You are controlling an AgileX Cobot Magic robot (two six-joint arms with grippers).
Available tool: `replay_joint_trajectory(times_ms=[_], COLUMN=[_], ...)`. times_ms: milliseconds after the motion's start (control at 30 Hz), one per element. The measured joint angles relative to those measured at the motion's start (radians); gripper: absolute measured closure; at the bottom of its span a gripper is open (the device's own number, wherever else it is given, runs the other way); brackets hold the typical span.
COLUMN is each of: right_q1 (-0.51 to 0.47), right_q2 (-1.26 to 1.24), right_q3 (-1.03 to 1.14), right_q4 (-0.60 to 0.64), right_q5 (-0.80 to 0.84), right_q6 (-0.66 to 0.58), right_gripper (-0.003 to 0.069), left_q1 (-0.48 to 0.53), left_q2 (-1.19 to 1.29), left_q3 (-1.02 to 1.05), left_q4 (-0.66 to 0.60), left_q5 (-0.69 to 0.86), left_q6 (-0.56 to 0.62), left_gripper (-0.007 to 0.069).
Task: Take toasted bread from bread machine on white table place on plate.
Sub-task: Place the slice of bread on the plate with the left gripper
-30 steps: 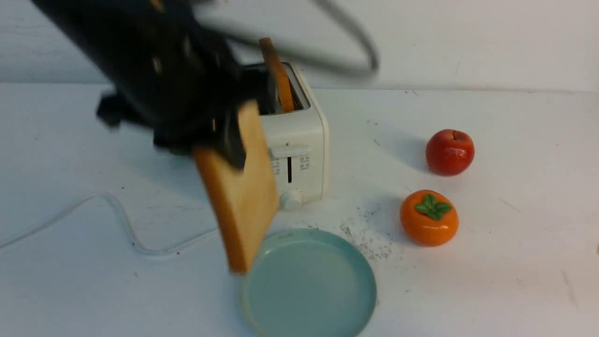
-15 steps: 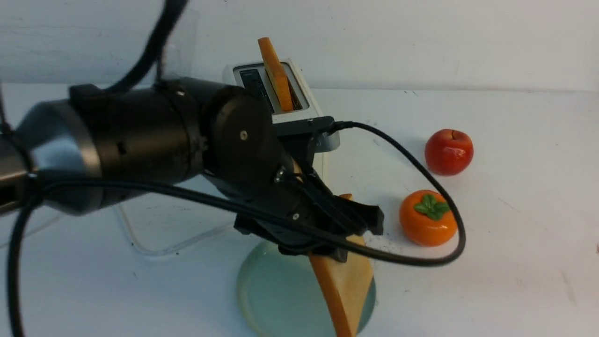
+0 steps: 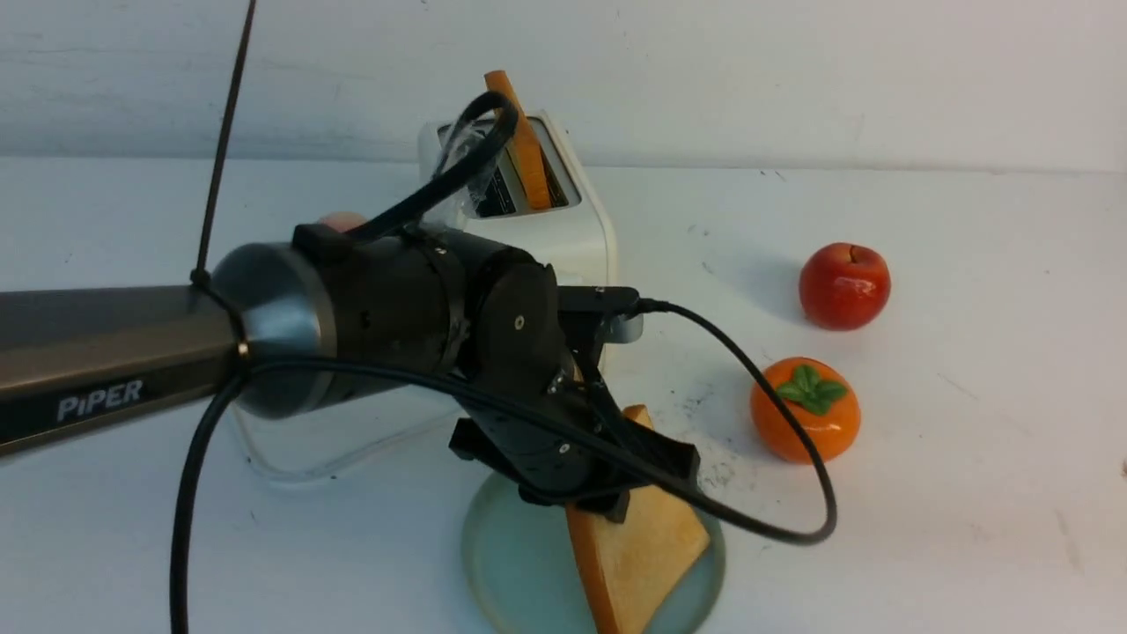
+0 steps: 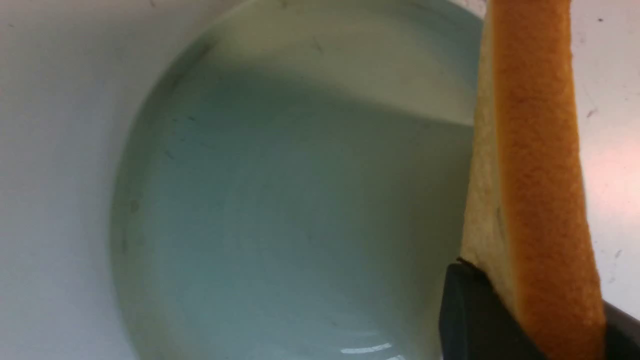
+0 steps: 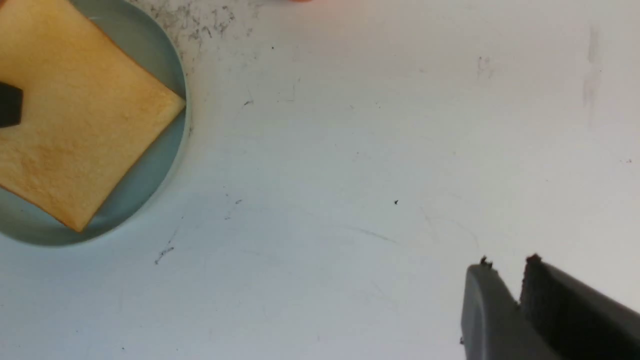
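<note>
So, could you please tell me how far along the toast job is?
Nothing looks finished yet. In hand: the left hand grips one golden, orange-crusted square toast slice, tilted at the round pale blue-green plate. Left: laying it down, then fetching the second brown-crusted slice, standing in the white two-slot toaster.

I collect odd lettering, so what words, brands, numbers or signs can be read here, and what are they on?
"PiPER" – in pale letters on the dark side of the robot's left arm.
No other writing can be read; the arm hides much of the toaster's front.
</note>
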State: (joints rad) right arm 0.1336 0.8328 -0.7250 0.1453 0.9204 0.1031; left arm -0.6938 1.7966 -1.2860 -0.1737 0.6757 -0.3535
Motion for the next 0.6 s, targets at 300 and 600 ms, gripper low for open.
replay_joint_trajectory(times_ms=[300,600], right_q1=[0.0,0.0], right_q2=[0.0,0.0], right_q3=[0.0,0.0], right_q4=[0.001,0.004], right_q5=[0.001,0.001], right_q6=[0.0,-0.001], right_gripper=[0.0538,0.0529], left_q1=[0.0,0.0], left_q2=[0.002,0.011], left_q3=[0.0,0.0], left_q4=[0.033,0.117], left_q5=[-0.006,-0.005], left_q6=[-0.045,-0.047], left_gripper=[0.0494,0.0186])
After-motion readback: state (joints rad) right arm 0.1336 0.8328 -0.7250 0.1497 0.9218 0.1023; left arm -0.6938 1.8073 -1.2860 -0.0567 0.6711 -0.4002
